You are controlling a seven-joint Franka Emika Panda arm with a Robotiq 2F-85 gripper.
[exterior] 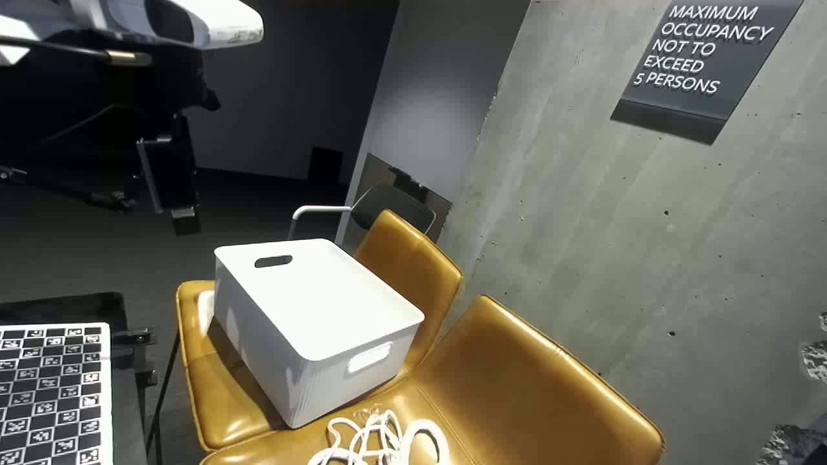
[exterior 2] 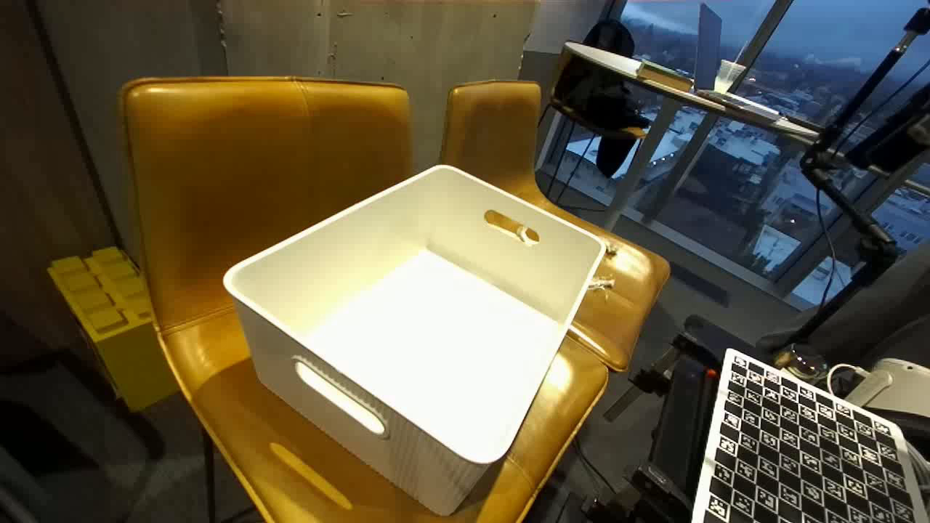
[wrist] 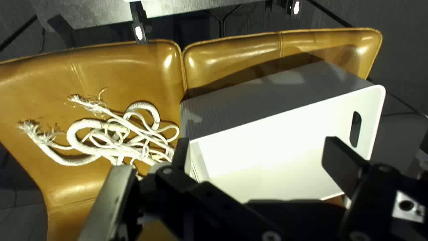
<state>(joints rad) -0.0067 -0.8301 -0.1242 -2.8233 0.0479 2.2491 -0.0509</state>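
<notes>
Reading "MAXIMUM OCCUPANCY", a sign (exterior: 705,61) overlooks the bin (exterior: 316,310).

Bin (exterior 2: 421,457), mid-frame in an ext. view: matt plastic, ribbed outside. Chair (exterior 2: 269,189), upper l. there: glossy leather-look. Rope (wrist: 110,152), l. in wrist view: braided fibre. Wall (exterior: 614,258), r. in an ext. view: rough concrete.

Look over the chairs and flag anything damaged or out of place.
The white rope stands out: it lies tangled on a chair seat, two ends frayed into loose strands. Beside it, the white bin sits slightly askew on the next chair.
</notes>
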